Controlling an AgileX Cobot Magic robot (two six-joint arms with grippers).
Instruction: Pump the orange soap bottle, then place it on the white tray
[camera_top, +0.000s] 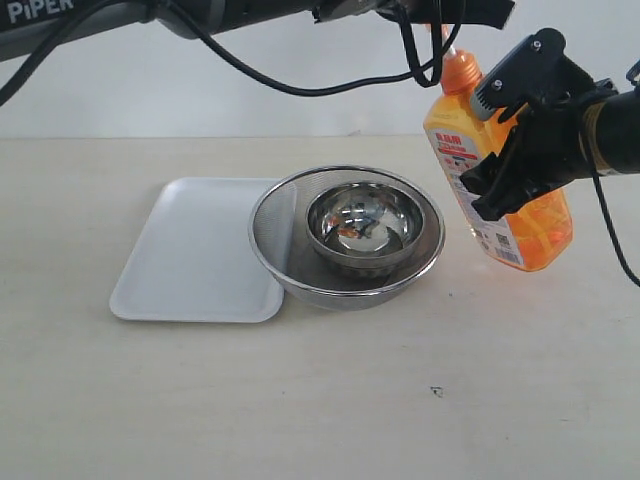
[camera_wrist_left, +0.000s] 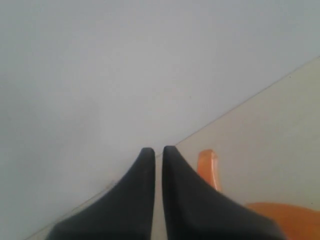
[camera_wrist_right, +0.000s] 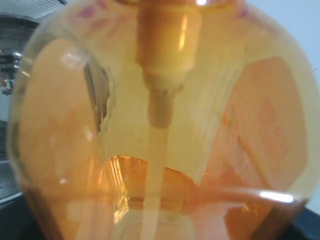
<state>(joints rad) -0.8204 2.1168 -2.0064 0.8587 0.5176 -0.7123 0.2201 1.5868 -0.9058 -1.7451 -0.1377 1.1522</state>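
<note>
Tilted orange soap bottle pinched by right fingers; left fingers pressed together.

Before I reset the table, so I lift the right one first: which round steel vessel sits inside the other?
The smaller solid polished steel bowl; it nests inside the wider round steel mesh strainer.

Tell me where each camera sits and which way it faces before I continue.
Exterior: raised in front of the table, facing the wall; shows white tray, strainer, left arm, right end effector clamped on the tilted orange soap bottle.
Left wrist: behind the shut left end effector, beside the pump head, aimed toward the wall.
Right wrist: pressed against the bottle, looking through it; none of the arm clearly shows.
Shared: all three show the bottle; exterior and right wrist share the strainer.
</note>
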